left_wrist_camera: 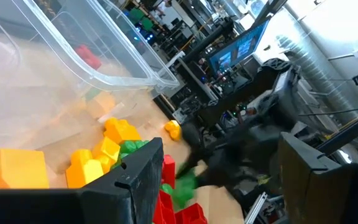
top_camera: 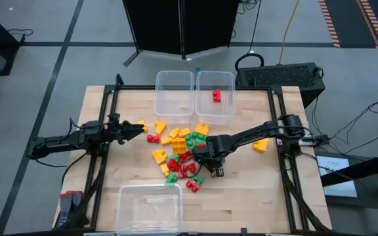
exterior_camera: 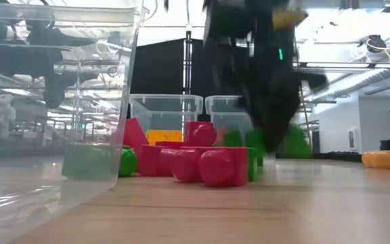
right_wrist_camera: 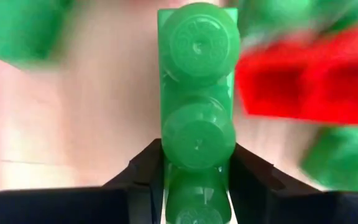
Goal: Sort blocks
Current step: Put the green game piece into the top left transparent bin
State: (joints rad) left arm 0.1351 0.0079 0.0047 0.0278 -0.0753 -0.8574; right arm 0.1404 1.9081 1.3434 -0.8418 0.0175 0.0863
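Note:
The blocks (top_camera: 179,154), red, green and yellow-orange, lie in a loose pile on the middle of the wooden table (top_camera: 248,196). My right gripper (top_camera: 205,156) points down over the pile's right side. It is shut on a narrow green block (right_wrist_camera: 197,112) whose studs face up. In the low view the gripper (exterior_camera: 269,115) is a dark blur behind red blocks (exterior_camera: 212,163). My left gripper (top_camera: 138,131) waits open and level at the pile's left edge, with nothing between its fingers (left_wrist_camera: 135,180). My right gripper pinches the green block's two long sides (right_wrist_camera: 166,155) between its two fingers (right_wrist_camera: 143,171), toward one end of the block. The fingers come from above, pointing down, and lie across the block. The block sits level, studs up; whether it is clear of the table I cannot tell.
Two clear tubs stand at the far edge, the left one (top_camera: 174,92) and the right one (top_camera: 225,111), which holds one red block (top_camera: 216,96). A third tub (top_camera: 149,208) stands at the near edge. A single yellow block (top_camera: 260,145) lies under the right arm.

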